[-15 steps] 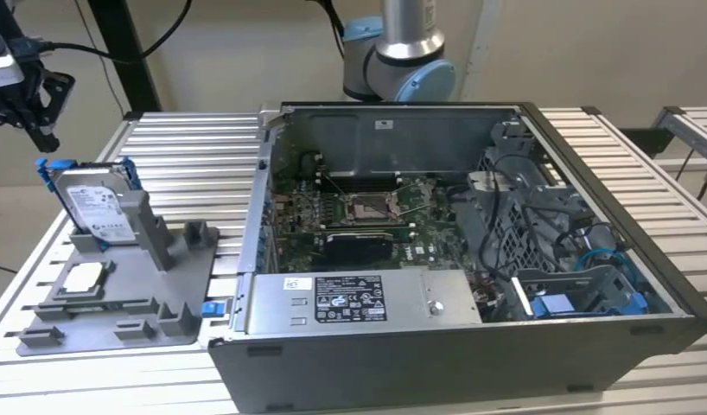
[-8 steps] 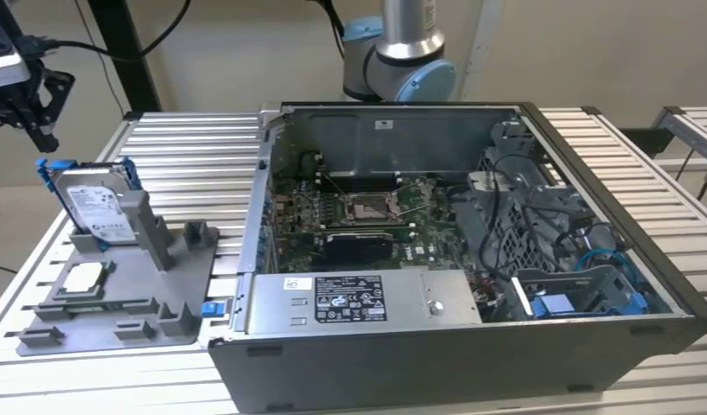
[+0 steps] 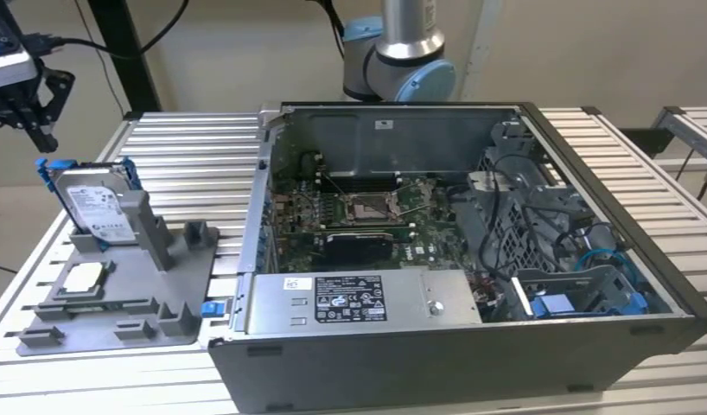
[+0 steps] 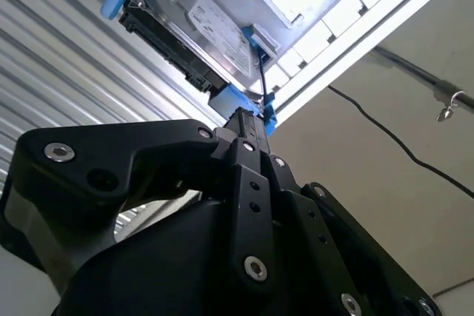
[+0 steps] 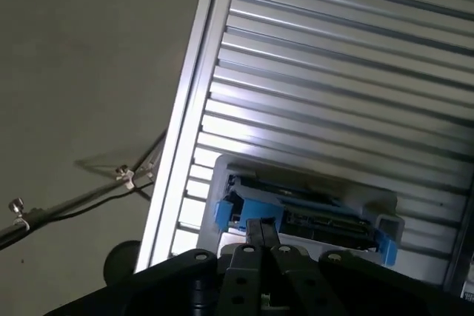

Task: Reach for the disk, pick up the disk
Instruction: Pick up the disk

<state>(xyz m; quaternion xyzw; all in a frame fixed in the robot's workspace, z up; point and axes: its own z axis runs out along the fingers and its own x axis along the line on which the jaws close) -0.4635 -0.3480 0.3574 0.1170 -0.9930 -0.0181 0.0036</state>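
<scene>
The disk (image 3: 97, 205) stands on edge in a slot at the back of the grey fixture (image 3: 169, 285), at the exterior view's left. It is silver-grey with a white label and a bright blue carrier around it. My gripper (image 3: 39, 137) hangs just above and a little left of the disk's top edge, apart from it, with its black fingers together and nothing between them. In the second wrist view the fingertips (image 4: 248, 120) point at the disk (image 4: 200, 31). The first wrist view looks down on the disk's top edge (image 5: 311, 212) just beyond the fingertips (image 5: 261, 229).
An open computer case (image 3: 446, 242) takes up the middle and right of the slatted aluminium table (image 3: 192, 147). A small square silver chip (image 3: 83, 277) lies on the fixture in front of the disk. The arm's base (image 3: 400, 60) rises behind the case. Cables hang near the table's left edge.
</scene>
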